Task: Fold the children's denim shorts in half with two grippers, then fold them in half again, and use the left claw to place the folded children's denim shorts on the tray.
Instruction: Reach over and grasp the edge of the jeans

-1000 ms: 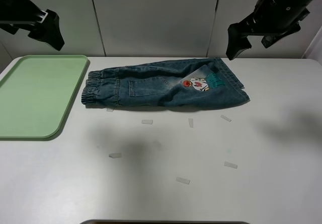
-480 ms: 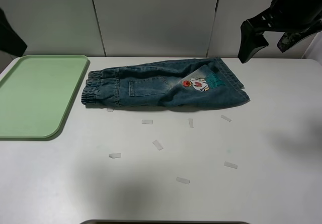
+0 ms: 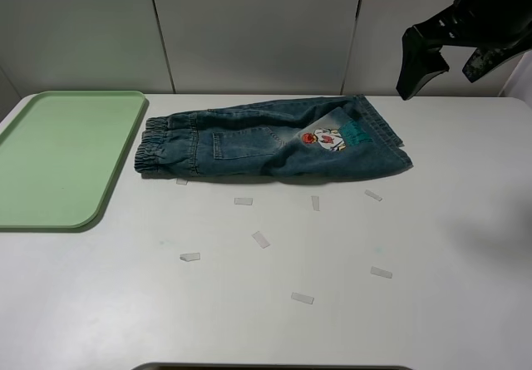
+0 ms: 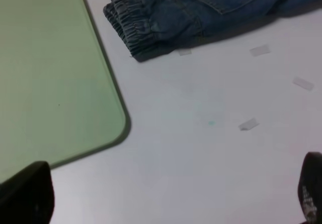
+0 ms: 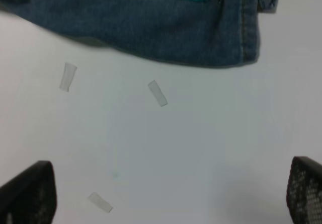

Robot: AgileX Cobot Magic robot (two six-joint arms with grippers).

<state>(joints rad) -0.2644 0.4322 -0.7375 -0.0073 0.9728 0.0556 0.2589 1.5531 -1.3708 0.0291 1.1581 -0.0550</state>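
The children's denim shorts point(image 3: 266, 141) lie folded flat at the back middle of the white table, elastic waist toward the tray, cartoon patch point(image 3: 331, 139) facing up. The light-green tray point(image 3: 58, 154) lies at the left and holds nothing. My right gripper point(image 3: 440, 69) hangs high above the table's back right, off the shorts' hem end. In the right wrist view it point(image 5: 166, 199) is open and empty, with the hem point(image 5: 151, 22) beyond it. My left gripper point(image 4: 168, 204) is open and empty, over bare table near the tray's corner point(image 4: 50, 58) and the waist point(image 4: 146, 22). It is outside the exterior view.
Several small whitish tape strips point(image 3: 243, 201) lie scattered on the table in front of the shorts. A grey panelled wall stands behind the table.
The left arm has pulled away to the left and left the exterior view. The right arm has moved up and to the right, away from the shorts. The shorts have not moved.
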